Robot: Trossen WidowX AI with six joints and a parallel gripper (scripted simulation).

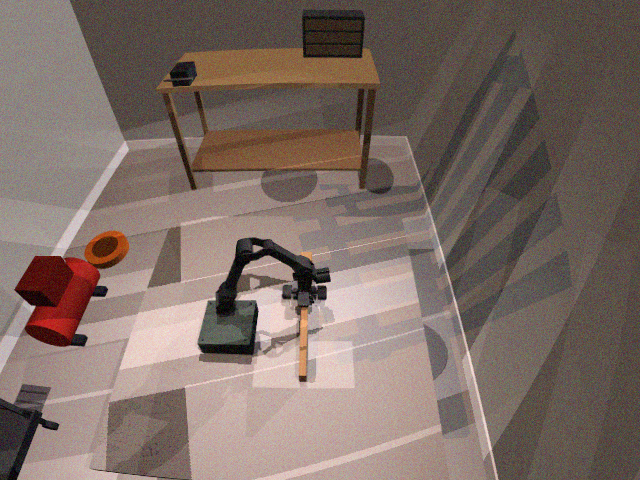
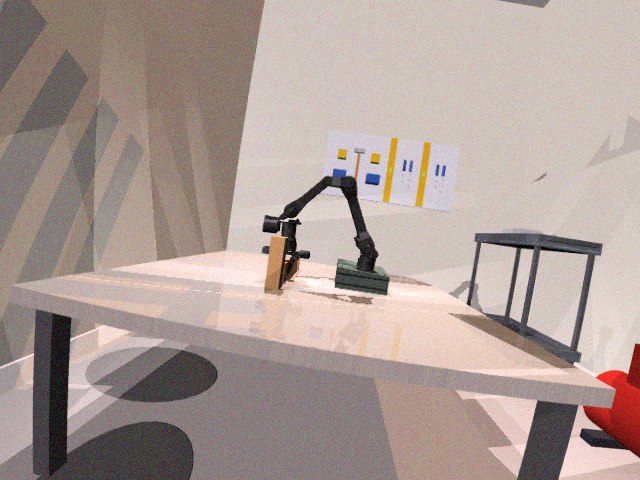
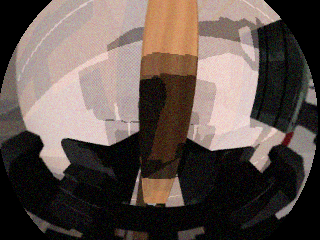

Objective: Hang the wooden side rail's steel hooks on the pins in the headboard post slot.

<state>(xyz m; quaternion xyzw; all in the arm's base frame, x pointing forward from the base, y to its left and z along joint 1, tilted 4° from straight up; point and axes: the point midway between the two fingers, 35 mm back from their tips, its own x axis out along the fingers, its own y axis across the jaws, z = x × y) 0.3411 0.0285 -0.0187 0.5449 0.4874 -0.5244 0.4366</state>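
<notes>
The wooden side rail (image 1: 302, 341) (image 3: 170, 54) lies lengthwise on the table, its far end resting on the top. My gripper (image 1: 305, 298) (image 2: 291, 254) (image 3: 159, 132) is shut on the rail near its post end, fingers on either side. The upright wooden headboard post (image 2: 275, 263) stands just beyond the gripper, and its top (image 1: 307, 255) peeks out past the wrist. In the exterior view the rail (image 2: 293, 267) slopes up toward the post, right behind it. The steel hooks, the slot and its pins are hidden. The arm's green base (image 1: 227, 326) (image 2: 361, 279) sits beside the rail.
A wooden shelf table (image 1: 268, 69) with a dark drawer box (image 1: 333, 33) stands at the back. A red cylinder (image 1: 56, 302) and an orange ring (image 1: 106, 248) lie left on the floor. A grey metal rack (image 2: 535, 242) stands beyond the table's edge (image 2: 310, 351).
</notes>
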